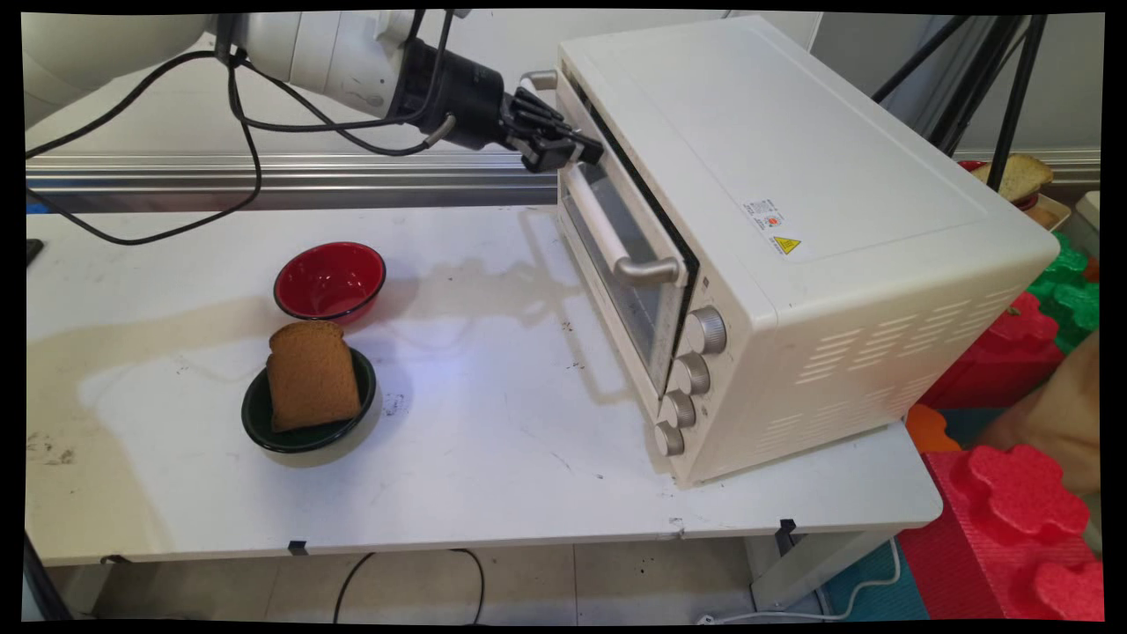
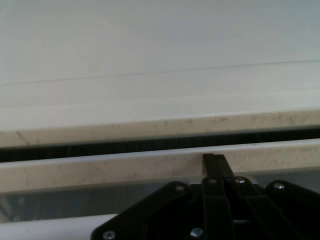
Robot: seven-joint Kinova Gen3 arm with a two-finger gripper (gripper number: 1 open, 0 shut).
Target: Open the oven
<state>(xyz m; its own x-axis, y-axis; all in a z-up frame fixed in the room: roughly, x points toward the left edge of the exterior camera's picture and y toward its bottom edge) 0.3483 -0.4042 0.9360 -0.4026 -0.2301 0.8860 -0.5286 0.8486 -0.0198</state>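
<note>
The black two-finger gripper reaches in slanting downward from the upper left and meets the top edge of the door of a cream-white toaster oven, just above the oven's long pale door handle. In the hand view the gripper has its fingers pressed together into one narrow black tip, clenched with nothing between them, and that tip lies against the door's cream upper rim, right below the dark slit between door and oven body. The oven stands on the right half of the white table, set at an angle so that its front faces left and toward the near side; its glass door looks shut or very nearly so. Down the front's near end runs a column of four silver knobs, the visible side wall is cut with rows of vent slots, and a small yellow warning sticker sits on the flat top. Well apart from the oven, on the table's left half, a red bowl stands empty, and just in front of it a dark green bowl holds a brown slice of bread leaning upright. Black cables hang from the arm.
</note>
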